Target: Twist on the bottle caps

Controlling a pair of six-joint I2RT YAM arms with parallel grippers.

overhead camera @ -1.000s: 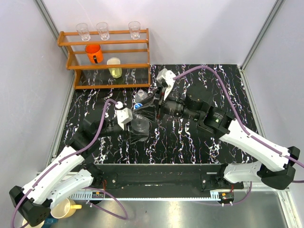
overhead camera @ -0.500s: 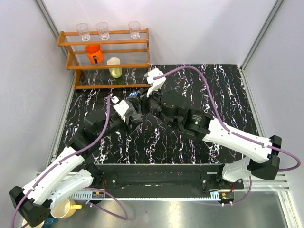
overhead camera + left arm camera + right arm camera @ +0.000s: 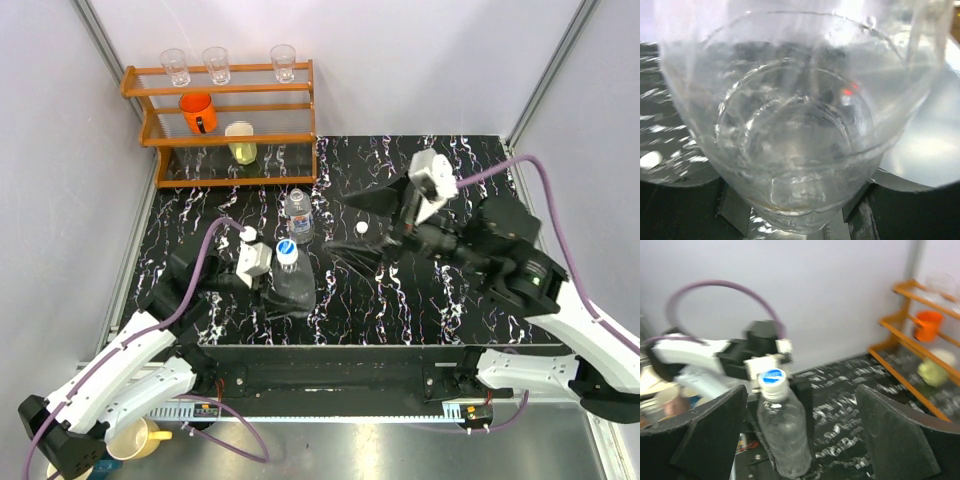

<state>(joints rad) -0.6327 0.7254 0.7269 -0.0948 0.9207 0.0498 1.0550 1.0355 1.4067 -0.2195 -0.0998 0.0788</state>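
A clear bottle (image 3: 292, 283) is held up over the table's centre-left with a blue-topped white cap (image 3: 287, 252) on its neck. My left gripper (image 3: 272, 282) is shut on its lower body, and that bottle (image 3: 795, 135) fills the left wrist view. In the right wrist view the capped bottle (image 3: 785, 440) and its cap (image 3: 773, 378) are ahead of my right gripper (image 3: 800, 440). That gripper is wide open, its jaws apart from the bottle. My right gripper (image 3: 352, 228) hovers to the bottle's right. A loose white cap (image 3: 362, 228) lies below it. A second bottle (image 3: 298, 215) stands behind, its neck apparently bare.
An orange wooden rack (image 3: 225, 140) at the back left holds three clear glasses, an orange cup (image 3: 197, 112) and a yellow cup (image 3: 240, 143). A yellow mug (image 3: 140, 437) sits below the table's near edge on the left. White walls close the table in.
My right gripper has let go of the cap on the held bottle, opened wide and drawn back to the right. The left gripper has kept its hold while shifting the bottle slightly.
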